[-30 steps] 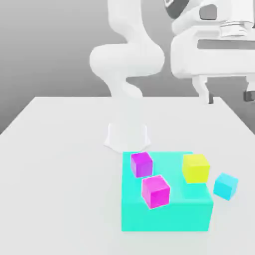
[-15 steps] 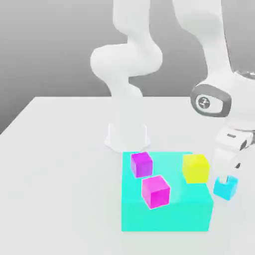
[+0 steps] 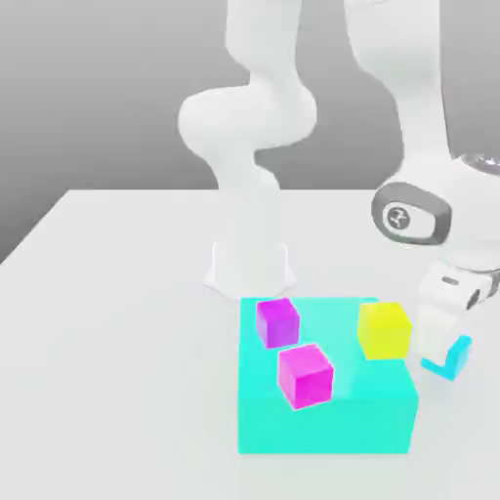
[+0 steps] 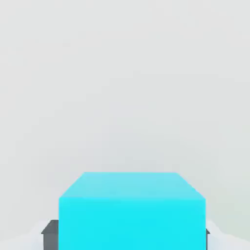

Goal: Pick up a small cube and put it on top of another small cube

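We had our gripper [image 3: 441, 344] low over the small sky-blue cube [image 3: 455, 357], which was already slightly off the white worktop [image 3: 117, 293] just beside the big turquoise block [image 3: 327, 420], on the exterior view's right. To hold it well, we needed to squeeze it evenly and lift straight up, so we would not bump the yellow cube [image 3: 383, 328] close by. In the hand view the blue cube [image 4: 131, 210] sat right between our dark fingers [image 4: 50, 233]. They were already squeezing it.
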Controlling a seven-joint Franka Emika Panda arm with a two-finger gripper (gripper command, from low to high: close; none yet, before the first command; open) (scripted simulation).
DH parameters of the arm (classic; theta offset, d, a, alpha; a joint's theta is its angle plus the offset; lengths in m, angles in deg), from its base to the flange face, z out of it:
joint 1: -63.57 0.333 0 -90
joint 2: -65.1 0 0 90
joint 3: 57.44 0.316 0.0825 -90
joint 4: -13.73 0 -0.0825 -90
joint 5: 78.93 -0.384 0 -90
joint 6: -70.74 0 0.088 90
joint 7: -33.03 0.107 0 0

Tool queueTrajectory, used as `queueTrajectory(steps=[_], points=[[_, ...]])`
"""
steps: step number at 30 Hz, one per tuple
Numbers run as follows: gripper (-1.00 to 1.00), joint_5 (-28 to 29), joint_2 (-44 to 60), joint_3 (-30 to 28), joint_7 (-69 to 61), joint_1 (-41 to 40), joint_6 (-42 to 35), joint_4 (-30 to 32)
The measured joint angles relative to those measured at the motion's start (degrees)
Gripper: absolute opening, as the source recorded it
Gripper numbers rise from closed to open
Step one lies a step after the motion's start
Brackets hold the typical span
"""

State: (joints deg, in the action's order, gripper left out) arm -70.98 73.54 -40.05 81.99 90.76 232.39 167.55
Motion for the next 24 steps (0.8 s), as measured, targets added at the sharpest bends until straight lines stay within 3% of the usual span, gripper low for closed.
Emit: queueTrajectory(steps=[6,9,16,24], points=[[-1.0,-5.3,-1.0,-3.1,-7.6,-6.1,-13.8,-9.2],[-1.0,-8.9,-5.5,-5.9,-11.9,-11.4,-20.8,-10.7],[-1.0,-13.1,-19.9,-9.1,-16.1,-16.3,-27.4,-4.1],[-1.0,-13.7,-36.4,-13.8,-17.3,-21.1,-32.9,5.1]])
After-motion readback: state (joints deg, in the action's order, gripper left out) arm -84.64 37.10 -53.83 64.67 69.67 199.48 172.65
